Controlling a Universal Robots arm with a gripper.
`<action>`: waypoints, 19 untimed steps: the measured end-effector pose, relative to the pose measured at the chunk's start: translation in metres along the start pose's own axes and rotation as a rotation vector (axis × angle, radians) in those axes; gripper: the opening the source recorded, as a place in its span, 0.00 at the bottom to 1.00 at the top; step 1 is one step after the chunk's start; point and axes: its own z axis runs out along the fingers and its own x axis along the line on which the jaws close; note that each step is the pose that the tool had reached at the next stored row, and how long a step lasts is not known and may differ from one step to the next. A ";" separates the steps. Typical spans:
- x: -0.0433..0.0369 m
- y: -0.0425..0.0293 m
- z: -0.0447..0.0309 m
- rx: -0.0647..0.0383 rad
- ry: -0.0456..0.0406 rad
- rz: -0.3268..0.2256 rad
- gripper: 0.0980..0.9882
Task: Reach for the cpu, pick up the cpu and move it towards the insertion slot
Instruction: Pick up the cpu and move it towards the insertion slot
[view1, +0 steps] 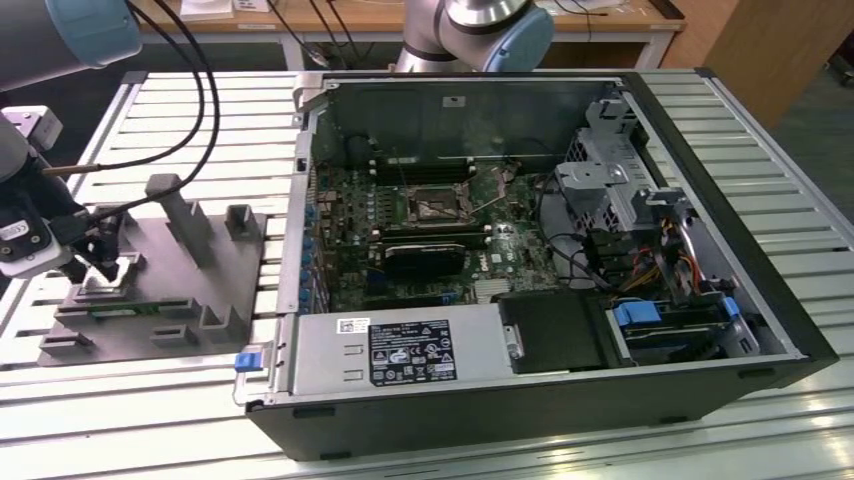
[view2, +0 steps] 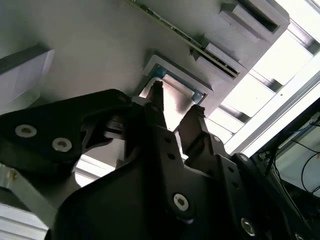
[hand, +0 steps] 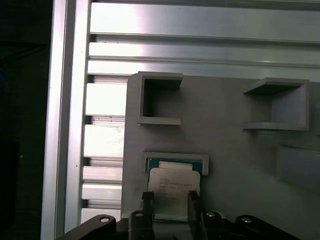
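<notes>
The cpu (hand: 175, 182), a flat silver square with a pale rim, sits just over its teal-edged pocket (hand: 177, 162) on the grey fixture plate (view1: 147, 300) at the exterior view's left. My gripper (hand: 170, 200) is right on it, one black finger (hand: 148, 199) against each side edge, and it is opening to let go of the chip. In the second wrist view the same gripper (view2: 175, 102) straddles the shiny cpu (view2: 170, 115). In the exterior view the gripper (view1: 104, 268) hangs low over the plate with the cpu (view1: 123, 272) at its tips. The insertion slot (view1: 434, 205) lies inside the open computer case, far from the gripper.
Grey posts (view1: 174, 215) and blocks (view1: 240, 220) stand on the fixture plate near the gripper. The case's metal wall (view1: 300, 200) rises between the plate and the motherboard. A black card (view1: 427, 255) lies below the slot. Black cables (view1: 200, 90) hang over the slatted table (view1: 134, 400).
</notes>
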 end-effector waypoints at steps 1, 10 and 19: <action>0.0000 0.0000 0.0000 0.000 0.0000 0.000 0.35; -0.0003 0.0001 0.0013 0.000 -0.0008 0.007 0.62; -0.0015 0.0020 0.0082 0.000 -0.0016 0.044 0.62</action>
